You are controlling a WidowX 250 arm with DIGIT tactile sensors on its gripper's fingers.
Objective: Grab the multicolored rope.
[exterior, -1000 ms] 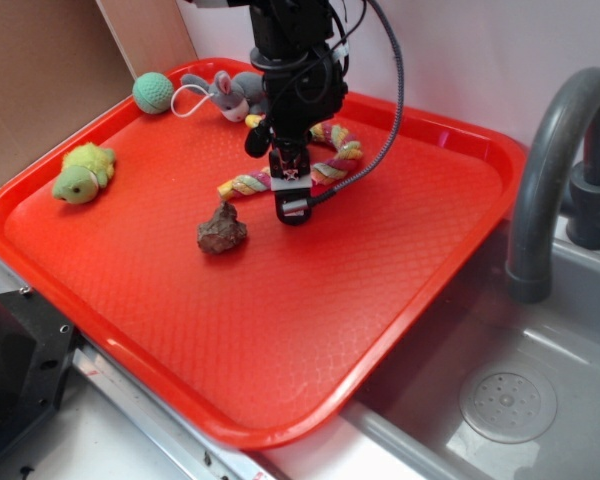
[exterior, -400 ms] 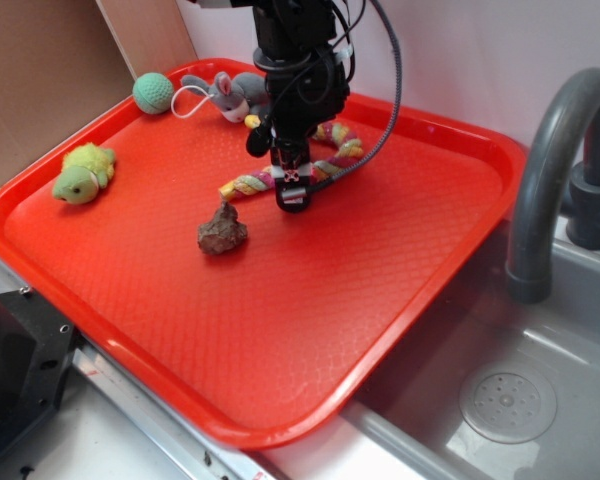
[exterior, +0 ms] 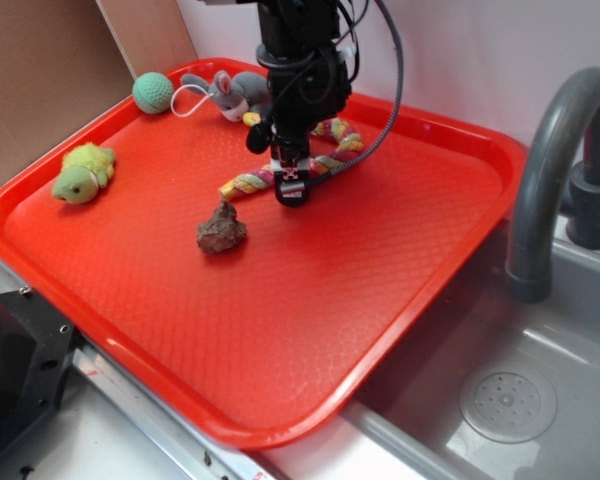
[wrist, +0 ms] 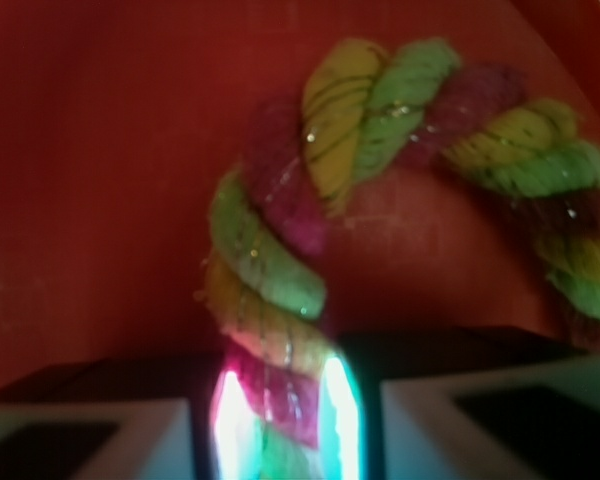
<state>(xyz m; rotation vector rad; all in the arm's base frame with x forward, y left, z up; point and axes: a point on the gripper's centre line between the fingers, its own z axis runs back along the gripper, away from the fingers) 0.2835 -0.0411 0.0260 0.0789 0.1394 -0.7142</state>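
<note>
Now clamped snugly: black robot hand [exterior: 291, 192] around thick twisted yellow-pink-green cotton rope [wrist: 280, 300], upper centre of red plastic tray [exterior: 380, 300].

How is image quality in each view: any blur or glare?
Exterior view: sharp and evenly lit; the pincer is clear. Wrist view: dim, red-tinted and soft, with bright coloured glare along the multicolored rope where it passes between the fingers.

A green turtle [exterior: 81, 172], brown lump [exterior: 221, 229], grey mouse [exterior: 228, 95] and teal ball [exterior: 152, 92] were seen on a red tray [exterior: 400, 250] beside a sink [exterior: 540, 400].
</note>
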